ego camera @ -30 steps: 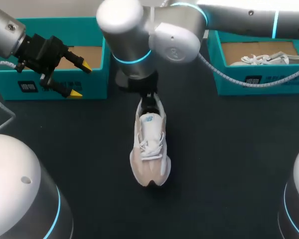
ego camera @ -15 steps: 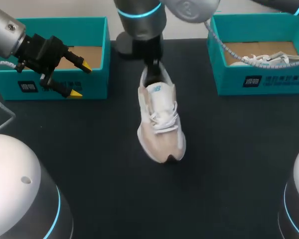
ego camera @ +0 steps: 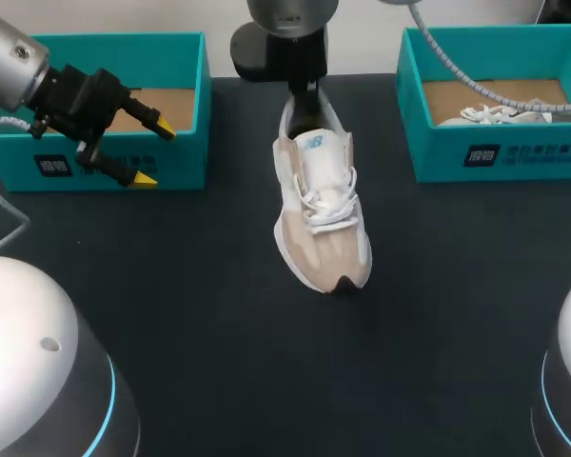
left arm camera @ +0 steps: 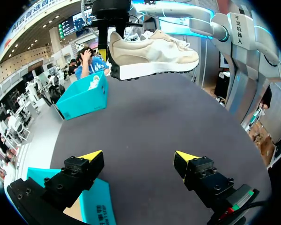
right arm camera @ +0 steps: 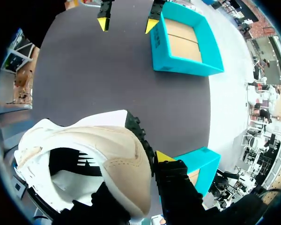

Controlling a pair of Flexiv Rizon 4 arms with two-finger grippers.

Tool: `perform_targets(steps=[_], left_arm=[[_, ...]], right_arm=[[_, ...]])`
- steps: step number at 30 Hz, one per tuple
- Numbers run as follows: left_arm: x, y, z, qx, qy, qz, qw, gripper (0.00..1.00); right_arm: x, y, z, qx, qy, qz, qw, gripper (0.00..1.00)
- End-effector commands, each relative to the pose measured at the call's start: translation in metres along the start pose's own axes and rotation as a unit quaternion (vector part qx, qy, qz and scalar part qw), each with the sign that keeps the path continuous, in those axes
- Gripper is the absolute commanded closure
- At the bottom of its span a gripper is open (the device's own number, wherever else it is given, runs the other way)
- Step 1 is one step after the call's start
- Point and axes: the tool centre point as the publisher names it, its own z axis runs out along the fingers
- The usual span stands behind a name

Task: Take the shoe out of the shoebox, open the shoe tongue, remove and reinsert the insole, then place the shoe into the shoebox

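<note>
A beige and white shoe (ego camera: 319, 205) hangs above the middle of the dark table, toe toward me. My right gripper (ego camera: 305, 95) is shut on its heel collar. In the right wrist view one yellow-tipped finger (right arm camera: 164, 157) lies against the outside of the heel of the shoe (right arm camera: 84, 154), and the other is hidden inside. From the left wrist view the shoe (left arm camera: 150, 51) floats clear of the table, sole down. My left gripper (ego camera: 155, 152) stands open and empty by the front wall of the left shoebox (ego camera: 186, 143).
The left teal shoebox holds only a brown cardboard floor. A second teal shoebox (ego camera: 495, 157) at the right holds another white shoe (ego camera: 500, 112). Dark table (ego camera: 266, 362) spreads under and in front of the shoe.
My right arm has raised the shoe and carried it back and slightly right. The left arm has not moved.
</note>
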Motion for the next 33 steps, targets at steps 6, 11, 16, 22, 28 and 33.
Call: perform_targets(steps=[6,11,16,22,28,33], left_arm=[[0.0,0.0,0.0,-0.001,0.0,0.0,1.0,0.0],[0.0,0.0,0.0,-0.001,0.0,0.0,1.0,0.0],[0.0,0.0,0.0,-0.001,0.0,0.0,1.0,0.0],[0.0,0.0,0.0,-0.001,0.0,0.0,1.0,0.0],[0.0,0.0,0.0,-0.001,0.0,0.0,1.0,0.0],[0.0,0.0,0.0,-0.001,0.0,0.0,1.0,0.0]], right_arm=[[0.0,0.0,0.0,-0.001,0.0,0.0,1.0,1.0],[-0.002,-0.006,0.0,0.007,0.003,0.015,1.0,1.0],[-0.014,-0.023,0.002,0.0,-0.001,0.023,1.0,1.0],[-0.031,-0.053,0.011,-0.007,0.018,0.021,1.0,1.0],[-0.058,-0.09,0.024,-0.005,0.029,0.006,1.0,1.0],[-0.081,-0.115,0.033,-0.009,0.026,-0.014,1.0,1.0]])
